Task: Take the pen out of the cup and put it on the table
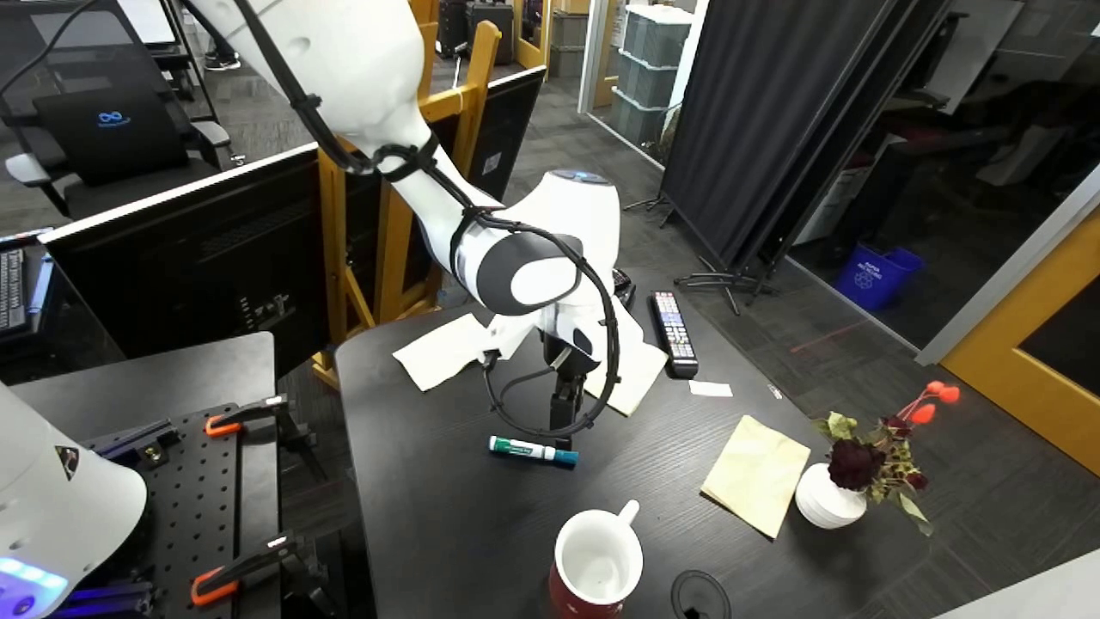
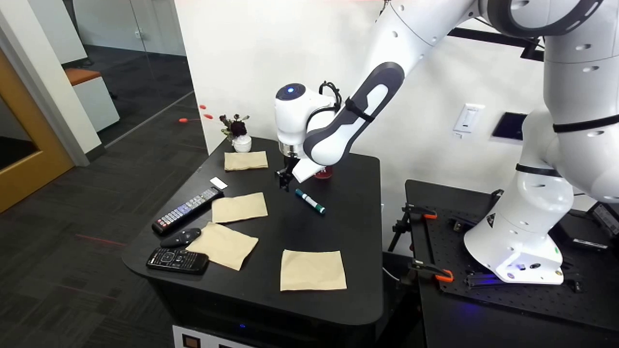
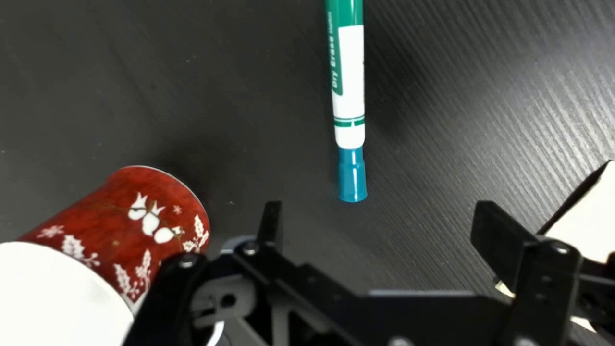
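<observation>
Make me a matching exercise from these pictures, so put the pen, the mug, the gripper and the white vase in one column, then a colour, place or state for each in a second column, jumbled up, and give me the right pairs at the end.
Column one
1. The pen
2. The mug
3. The gripper
4. The white vase

Column two
A. Red outside, white inside
B. Holding flowers
C. Lying on its side on the black tabletop
D. Jaws standing apart

Right pairs: 1-C, 2-A, 3-D, 4-B
</observation>
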